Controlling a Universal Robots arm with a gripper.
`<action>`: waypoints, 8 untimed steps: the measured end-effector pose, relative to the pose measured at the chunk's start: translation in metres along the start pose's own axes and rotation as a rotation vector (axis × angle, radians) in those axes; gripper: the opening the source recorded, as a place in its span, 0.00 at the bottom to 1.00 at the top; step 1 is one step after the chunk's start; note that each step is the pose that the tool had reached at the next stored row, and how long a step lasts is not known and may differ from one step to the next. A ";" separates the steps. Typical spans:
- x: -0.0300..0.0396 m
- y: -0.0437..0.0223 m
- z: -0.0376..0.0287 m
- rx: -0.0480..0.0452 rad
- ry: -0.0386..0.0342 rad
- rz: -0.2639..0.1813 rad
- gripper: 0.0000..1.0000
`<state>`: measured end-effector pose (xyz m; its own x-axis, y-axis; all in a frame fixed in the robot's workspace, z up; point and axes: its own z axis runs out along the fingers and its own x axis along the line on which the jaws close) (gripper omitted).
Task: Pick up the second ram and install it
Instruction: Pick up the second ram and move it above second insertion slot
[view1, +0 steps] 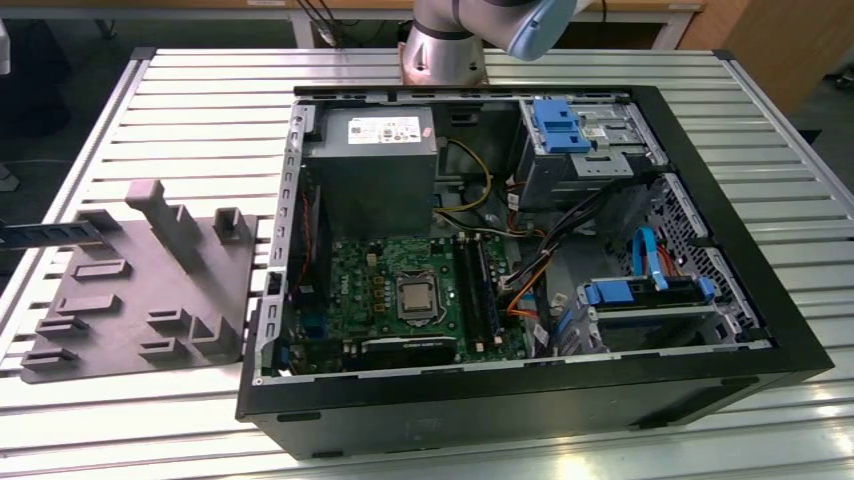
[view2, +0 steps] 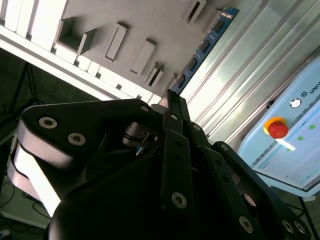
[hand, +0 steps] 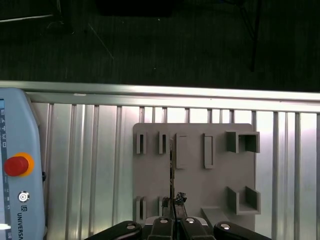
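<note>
The second ram (view2: 205, 47) is a thin blue-green board. In the exterior view the second ram (view1: 47, 233) shows at the far left corner of the grey holder tray (view1: 134, 300). Seen edge-on in the first wrist view, the second ram (hand: 171, 170) is a dark line over the holder tray (hand: 195, 185). My gripper (view2: 169, 97) is shut on the near end of the board, its black fingers pressed close together. In the first wrist view the gripper (hand: 173, 219) sits at the end of that line. I cannot tell whether the board rests in a tray slot or hangs just above it.
The open black computer case (view1: 534, 400) lies at the exterior view's right, with the green motherboard (view1: 400, 290), its long black slots (view1: 477, 290), a power supply (view1: 371, 165) and loose cables. A teach pendant (hand: 17, 175) with a red button lies on the slatted table (view1: 200, 110).
</note>
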<state>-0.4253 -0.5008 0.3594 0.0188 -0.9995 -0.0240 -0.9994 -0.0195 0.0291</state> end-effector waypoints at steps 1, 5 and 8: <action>0.0000 0.0000 -0.0003 0.0000 0.0000 0.000 0.12; 0.0000 0.0001 -0.0011 -0.0001 0.0001 0.000 0.12; 0.0000 0.0000 -0.0012 0.0000 0.0000 0.000 0.12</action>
<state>-0.4253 -0.5008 0.3606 0.0188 -0.9995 -0.0240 -0.9994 -0.0195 0.0291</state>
